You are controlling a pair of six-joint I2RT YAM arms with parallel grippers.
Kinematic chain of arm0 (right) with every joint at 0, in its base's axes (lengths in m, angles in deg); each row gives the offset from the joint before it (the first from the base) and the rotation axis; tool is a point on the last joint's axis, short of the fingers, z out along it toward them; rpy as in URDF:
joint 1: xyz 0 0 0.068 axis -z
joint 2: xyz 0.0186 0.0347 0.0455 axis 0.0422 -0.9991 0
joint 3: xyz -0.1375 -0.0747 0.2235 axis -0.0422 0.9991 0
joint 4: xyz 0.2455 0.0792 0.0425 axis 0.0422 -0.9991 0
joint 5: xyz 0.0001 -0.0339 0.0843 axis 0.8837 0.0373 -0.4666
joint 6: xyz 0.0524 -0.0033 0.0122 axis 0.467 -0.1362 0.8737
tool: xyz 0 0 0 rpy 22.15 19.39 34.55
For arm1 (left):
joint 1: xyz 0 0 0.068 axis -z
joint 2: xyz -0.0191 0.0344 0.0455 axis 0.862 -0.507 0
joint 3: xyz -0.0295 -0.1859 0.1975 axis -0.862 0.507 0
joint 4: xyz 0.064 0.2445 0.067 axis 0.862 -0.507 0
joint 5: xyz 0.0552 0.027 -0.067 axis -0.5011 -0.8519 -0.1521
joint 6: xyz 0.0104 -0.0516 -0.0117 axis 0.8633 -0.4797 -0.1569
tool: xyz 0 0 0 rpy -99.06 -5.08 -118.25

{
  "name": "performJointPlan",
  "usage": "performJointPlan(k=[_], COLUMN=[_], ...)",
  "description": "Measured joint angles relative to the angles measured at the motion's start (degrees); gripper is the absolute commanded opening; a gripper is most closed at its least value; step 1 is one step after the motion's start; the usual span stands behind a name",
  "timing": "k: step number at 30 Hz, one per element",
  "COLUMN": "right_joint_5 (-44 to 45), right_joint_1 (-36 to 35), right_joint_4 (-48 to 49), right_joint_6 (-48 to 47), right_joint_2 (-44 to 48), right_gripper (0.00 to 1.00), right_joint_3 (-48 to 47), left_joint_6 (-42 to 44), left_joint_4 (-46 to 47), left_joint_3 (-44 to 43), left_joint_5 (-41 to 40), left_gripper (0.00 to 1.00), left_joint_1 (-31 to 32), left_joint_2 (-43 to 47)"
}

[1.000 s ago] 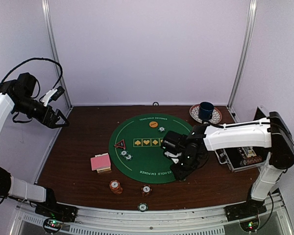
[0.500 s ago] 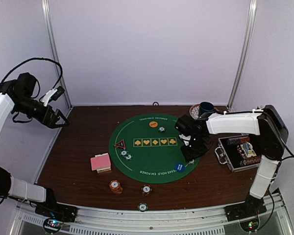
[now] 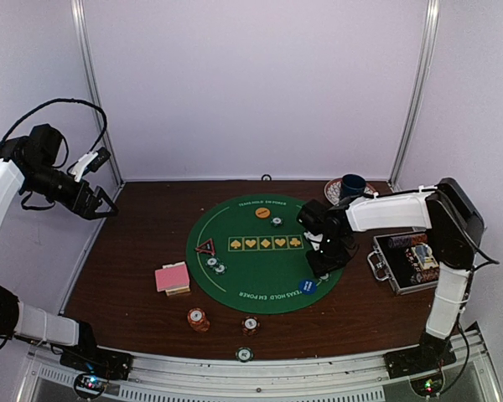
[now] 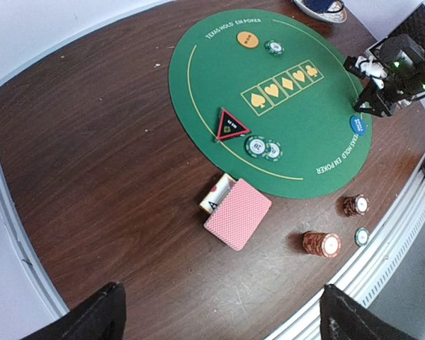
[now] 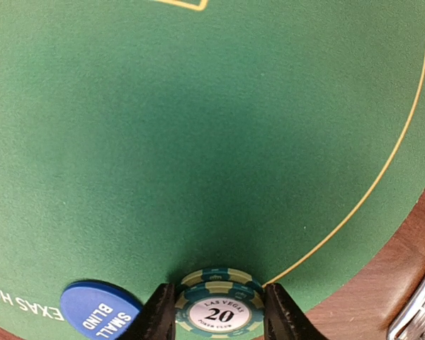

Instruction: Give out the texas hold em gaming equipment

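Note:
My right gripper (image 5: 218,315) is opening around a short stack of two green poker chips (image 5: 218,303) marked 20, low over the right edge of the green mat (image 3: 251,272). A blue small-blind disc (image 5: 99,313) lies just left of them. In the top view the right gripper (image 3: 323,266) hangs above the blue disc (image 3: 308,286). On the mat also lie an orange disc (image 3: 262,213), a green chip (image 3: 277,222), the red-black triangle marker (image 3: 205,247) and two chips (image 3: 215,265). Pink-backed cards (image 4: 239,213) sit left of the mat. My left gripper (image 3: 101,205) is open, raised at far left.
An orange-red chip stack (image 3: 198,319), a dark stack (image 3: 250,325) and a single green chip (image 3: 245,354) stand near the front edge. The open metal-edged case (image 3: 411,261) lies right of the mat. The blue cup on its saucer (image 3: 352,189) is at back right.
My right gripper has moved from the mat's near edge back and to the right, and is now opening around the chips. The blue disc it covered now shows. The left arm stayed put.

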Motion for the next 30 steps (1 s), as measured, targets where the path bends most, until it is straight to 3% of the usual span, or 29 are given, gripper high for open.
performJointPlan(k=[13,22,30], right_joint_5=[4.79,4.39,0.02], right_joint_1=[-2.51,-20.68,-31.10], right_joint_4=[-5.62,-8.39,-9.25], right_joint_6=[-1.22,-2.95,-8.87], right_joint_2=[3.54,4.31,-9.84], right_gripper=[0.76,0.88,0.96], right_joint_3=[-3.56,-22.40,-41.33], left_joint_6=[0.26,0.55,0.61], left_joint_4=[-0.02,0.15,0.24], left_joint_3=[0.02,1.97,2.47], left_joint_5=[-0.11,-0.31,-0.57], left_gripper=[0.98,0.98,0.98], left_joint_1=[0.00,0.00,0.00], left_joint_2=[0.00,0.13,0.50])
